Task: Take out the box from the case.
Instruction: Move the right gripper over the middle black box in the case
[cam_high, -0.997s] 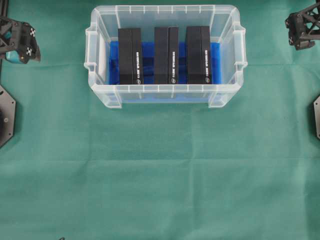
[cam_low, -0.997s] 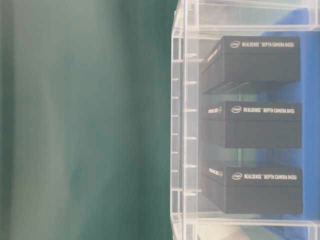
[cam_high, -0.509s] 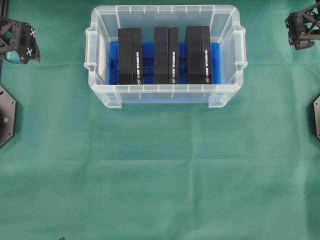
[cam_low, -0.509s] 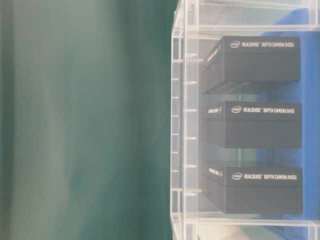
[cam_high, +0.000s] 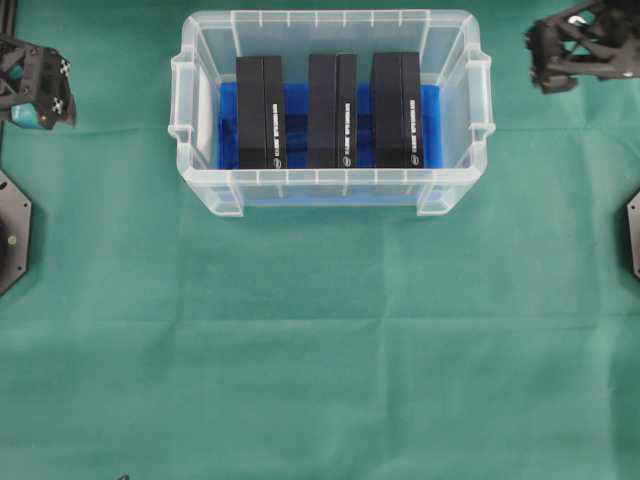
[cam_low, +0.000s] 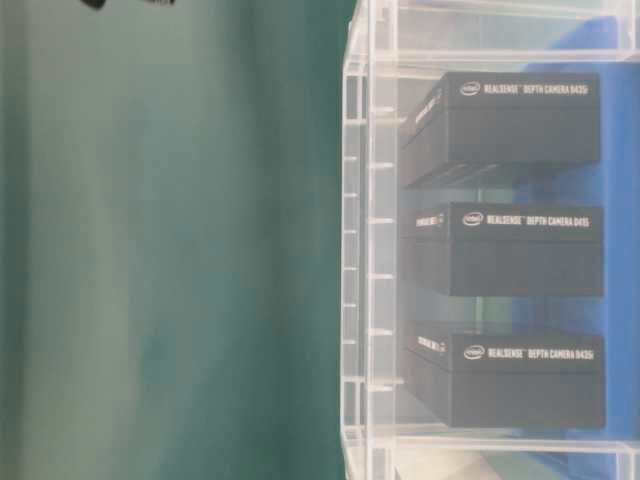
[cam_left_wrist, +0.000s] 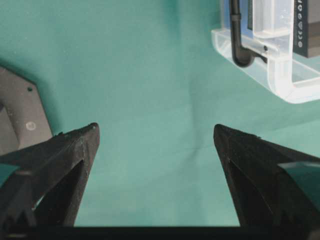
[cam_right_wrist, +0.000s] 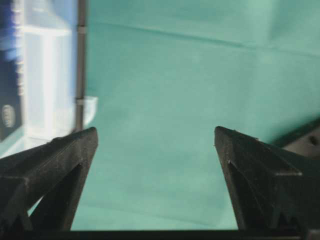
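3 black boxes (cam_high: 334, 110) upright in case (cam_high: 200, 180), on blue cloth (cam_high: 296, 100) | rigid, light, smooth card, I judge | pinch narrow top edges | left gripper (cam_left_wrist: 156, 131), right gripper (cam_right_wrist: 156, 131) wide, empty

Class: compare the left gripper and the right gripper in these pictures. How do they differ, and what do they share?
The left gripper sits at the table's left edge, far from the case; the right gripper hangs closer to the case's right end. The left gripper shows teal tape; the right gripper looks all black. Both have jaws wide open and hold nothing.
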